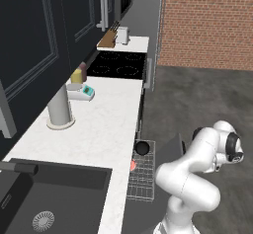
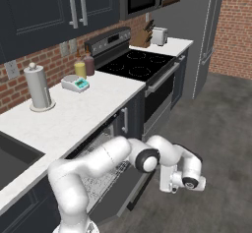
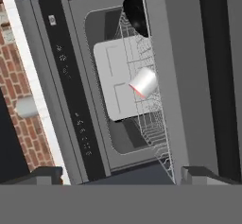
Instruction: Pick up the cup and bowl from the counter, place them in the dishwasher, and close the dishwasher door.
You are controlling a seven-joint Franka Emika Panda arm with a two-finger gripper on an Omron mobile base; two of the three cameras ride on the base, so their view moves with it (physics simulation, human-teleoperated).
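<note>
Now closing step | cup (image 3: pixel 143 82) and bowl (image 3: pixel 135 14) racked | pincer (image 3: pixel 118 173) wide, empty | push dishwasher door (image 2: pixel 129 193) squarely, clear of rack (image 1: pixel 142 171)

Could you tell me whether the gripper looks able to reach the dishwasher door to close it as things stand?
Probably yes. The gripper is open and empty beside the dishwasher door, which hangs partly open, with nothing between them. The cup and bowl already sit in the rack.

Small pale grey-white cup (image 1: pixel 133 165): mostly hidden behind the table edge.
Silver wire-grid rack (image 2: pixel 101 180): largely covered by the arm.
Dark sink basin (image 1: pixel 44 203): cut off by the frame.
</note>
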